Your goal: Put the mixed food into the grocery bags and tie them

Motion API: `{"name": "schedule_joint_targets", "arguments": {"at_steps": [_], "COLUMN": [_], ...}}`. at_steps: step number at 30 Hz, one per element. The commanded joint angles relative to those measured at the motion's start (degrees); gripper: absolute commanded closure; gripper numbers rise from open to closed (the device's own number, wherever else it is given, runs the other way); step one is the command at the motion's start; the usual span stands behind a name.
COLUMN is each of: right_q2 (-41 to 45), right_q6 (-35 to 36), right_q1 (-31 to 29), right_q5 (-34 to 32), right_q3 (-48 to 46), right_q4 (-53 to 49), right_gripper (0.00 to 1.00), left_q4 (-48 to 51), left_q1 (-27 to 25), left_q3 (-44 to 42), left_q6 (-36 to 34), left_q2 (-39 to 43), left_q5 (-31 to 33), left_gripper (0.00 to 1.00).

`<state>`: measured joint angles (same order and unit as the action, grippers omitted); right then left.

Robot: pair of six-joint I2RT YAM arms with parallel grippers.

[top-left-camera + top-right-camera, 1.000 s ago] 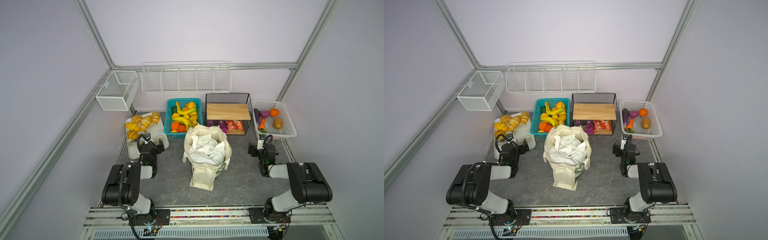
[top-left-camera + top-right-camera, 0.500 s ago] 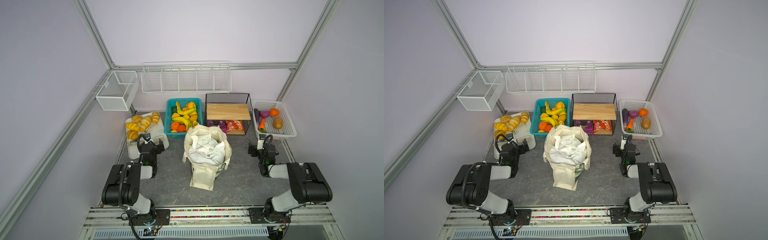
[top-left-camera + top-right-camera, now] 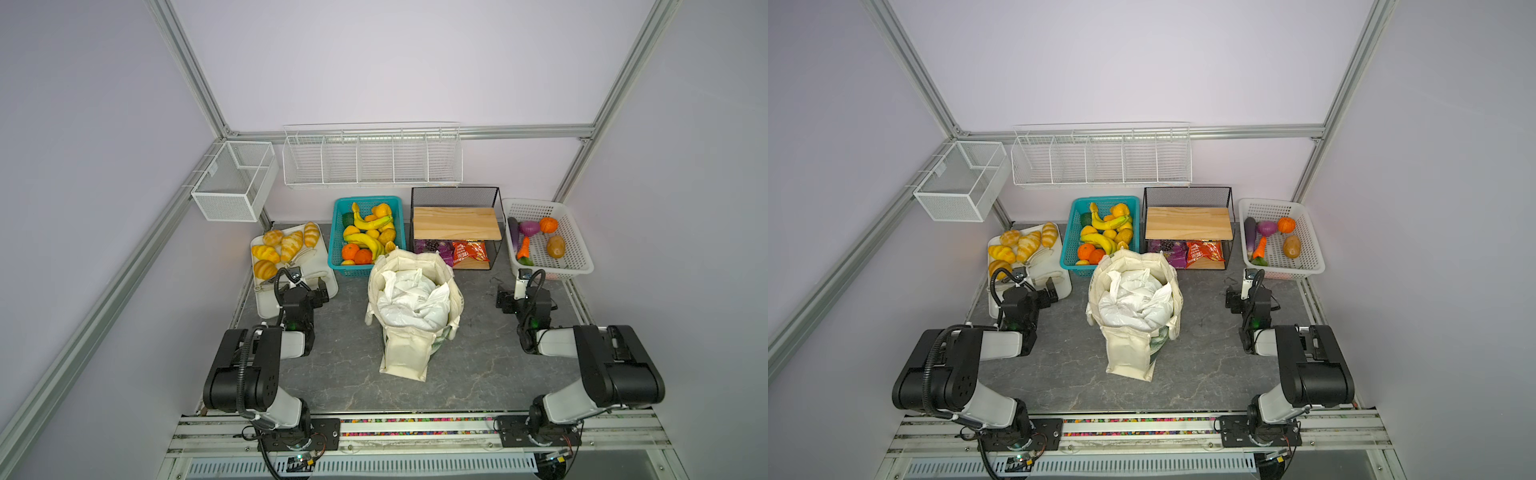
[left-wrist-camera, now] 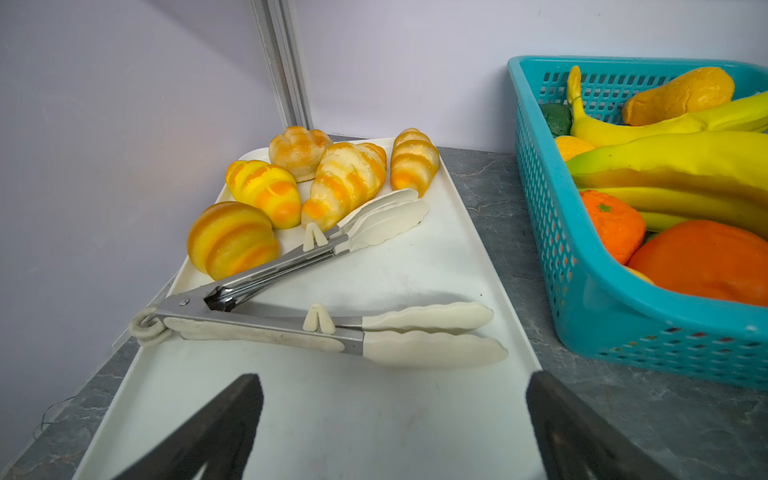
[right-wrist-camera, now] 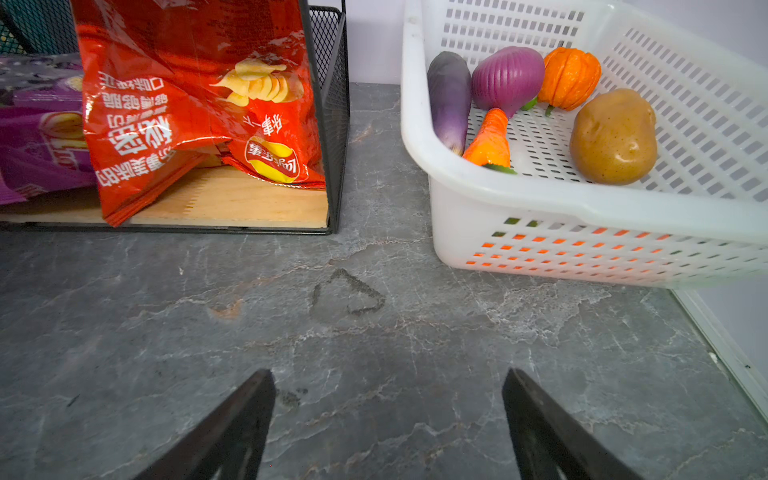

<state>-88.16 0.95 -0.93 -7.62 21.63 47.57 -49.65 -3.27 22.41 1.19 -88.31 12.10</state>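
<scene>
The cream canvas tote point(image 3: 405, 353) point(image 3: 1129, 353) stands mid-table with its mouth open and a green print on its right side. The white plastic bag point(image 3: 411, 301) point(image 3: 1136, 299) lies bunched inside it and fills the opening. The mixed food is hidden; I cannot see under the plastic. My left gripper point(image 3: 319, 291) point(image 4: 390, 386) hovers open over the near part of a white tray, left of the tote, holding nothing. My right gripper point(image 3: 505, 301) point(image 5: 388, 382) is open above bare table to the right of the tote, also holding nothing.
The white tray point(image 4: 374, 415) holds bread rolls point(image 4: 345, 178) and one pair of tongs point(image 4: 332, 324). A teal fruit basket point(image 4: 582, 291) stands beside it. At the back are a black wire rack with crisp packets point(image 5: 187, 104) and a white basket point(image 5: 540, 208) of vegetables.
</scene>
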Motion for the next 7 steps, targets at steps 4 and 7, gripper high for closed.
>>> {"name": "schedule_joint_targets", "arguments": {"at_steps": [4, 7], "right_q2": [0.42, 0.37], "right_q6": [1.13, 1.12], "right_q1": [0.21, 0.19], "right_q5": [0.70, 0.67], "right_q3": [0.70, 0.61], "right_q4": [1.65, 1.80], "right_gripper": [0.11, 0.11], "left_q4": [-1.54, -1.52], "left_q1": [0.24, 0.32], "left_q3": [0.40, 0.43], "left_q6": [-0.38, -0.39], "left_q2": [-0.56, -0.59], "left_q5": [-0.42, -0.43], "left_gripper": [0.01, 0.01]}}
